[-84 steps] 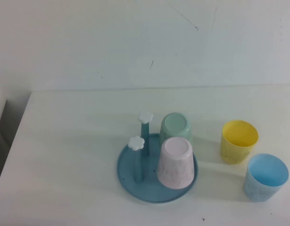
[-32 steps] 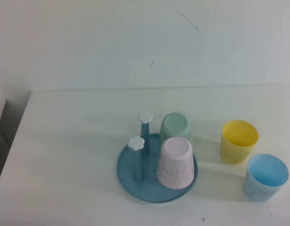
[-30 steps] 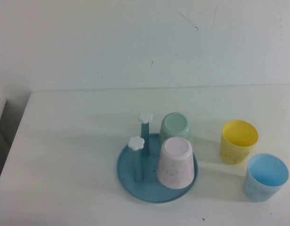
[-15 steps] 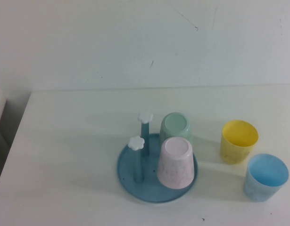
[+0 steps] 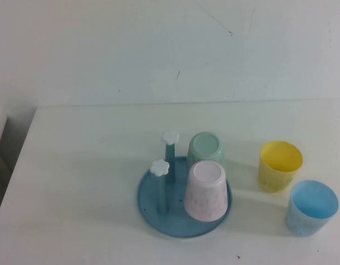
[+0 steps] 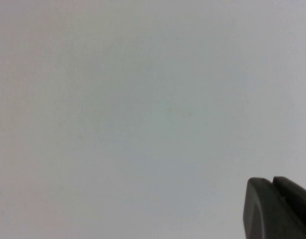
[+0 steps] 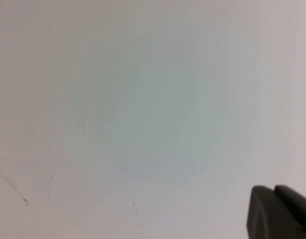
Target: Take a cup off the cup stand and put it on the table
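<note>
The pale pink cup (image 5: 205, 191) sits upside down on the front right of the round blue cup stand (image 5: 153, 207), on the white table (image 5: 76, 182). Two bare blue pegs with white flower knobs (image 5: 160, 167) stand on the stand's left side. Neither arm shows in the high view. My left gripper (image 6: 272, 180) shows only in the left wrist view, its dark fingertips pressed together and empty before a plain white surface. My right gripper (image 7: 274, 188) shows only in the right wrist view, also closed and empty before a white surface.
A mint green cup (image 5: 205, 148) sits upside down on the stand behind the pink one. A yellow cup (image 5: 279, 165) and a light blue cup (image 5: 312, 207) stand upright on the table to the right. The table's left edge (image 5: 17, 165) drops off.
</note>
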